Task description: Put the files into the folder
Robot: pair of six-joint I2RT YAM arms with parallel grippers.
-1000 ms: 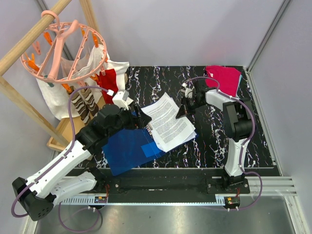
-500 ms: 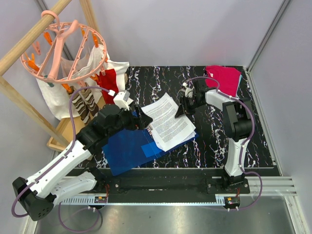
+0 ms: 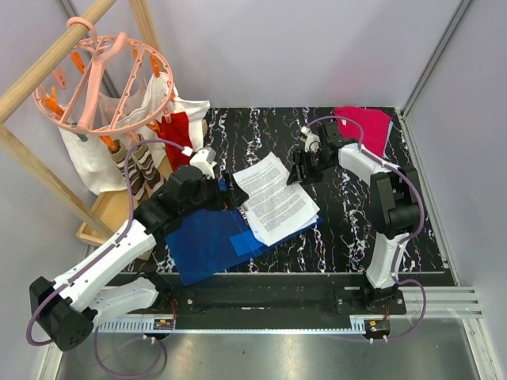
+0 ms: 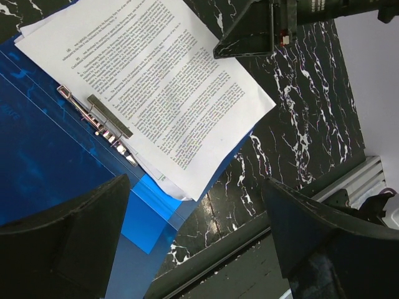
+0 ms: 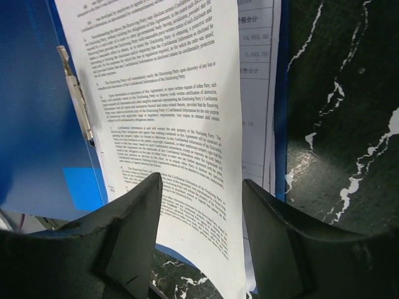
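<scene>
White printed paper sheets [image 3: 273, 198] lie on the spread translucent blue plastic folder [image 3: 198, 247], edge against its metal clip [image 4: 100, 118], likely awaiting fastening. Above the folder, the left gripper [image 4: 196, 212] and right gripper [image 5: 201, 187] hover, jaws apart, holding nothing.

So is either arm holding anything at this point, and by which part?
Nothing is held. The left gripper hangs with jaws wide apart above the folder. The right gripper has its jaws apart over the edge of the files, gripping nothing.
</scene>
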